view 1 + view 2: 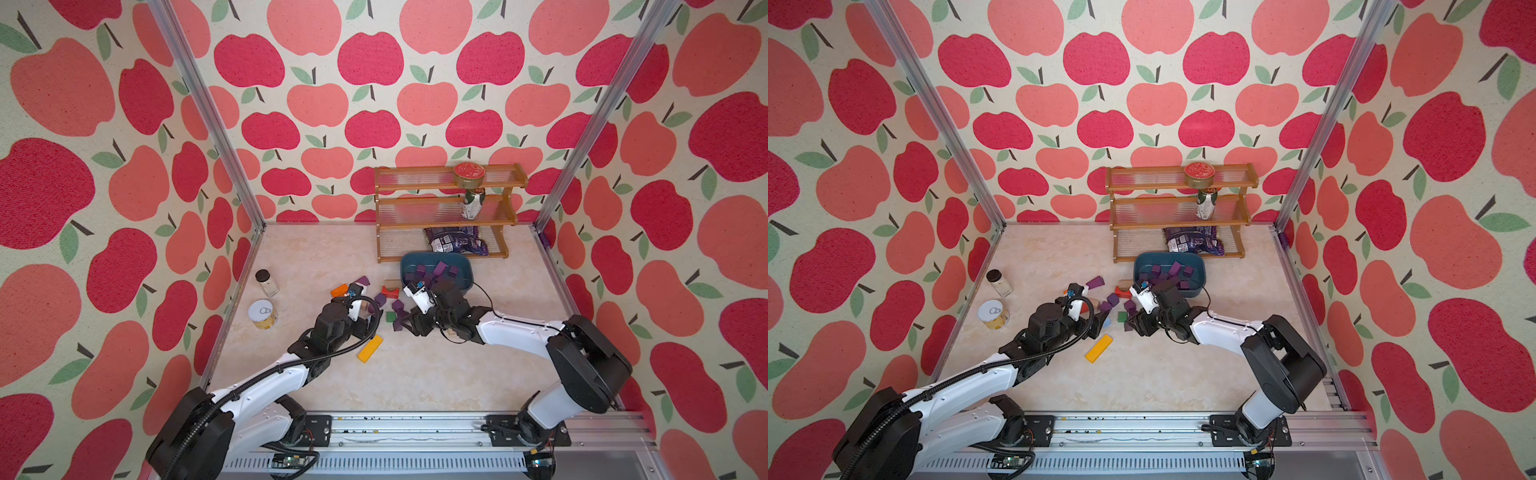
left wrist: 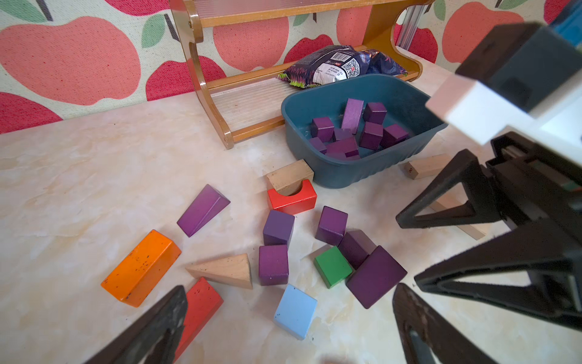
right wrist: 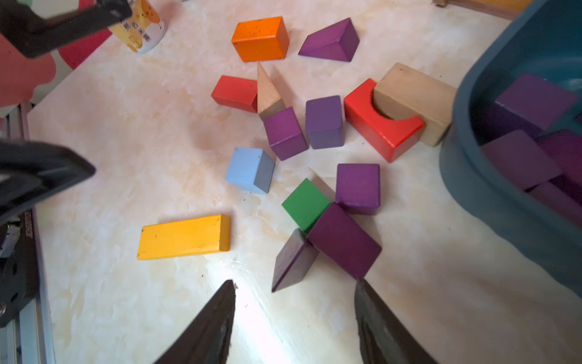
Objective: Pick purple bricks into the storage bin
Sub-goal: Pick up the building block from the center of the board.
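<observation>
- Purple bricks: six lie loose on the surface near the bin, and a pile more sits inside it.
- The loose ones are mixed with a green cube and red, orange, light-blue and wood blocks.
- Right gripper: jaws apart with nothing between them, tips just short of a flat purple brick.
- Left gripper: spread wide and empty, over the blocks.
- The bin stands in front of the rack.

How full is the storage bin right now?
Partly filled: the storage bin holds roughly ten purple bricks, with bare floor showing; more lie outside on the table.
</observation>
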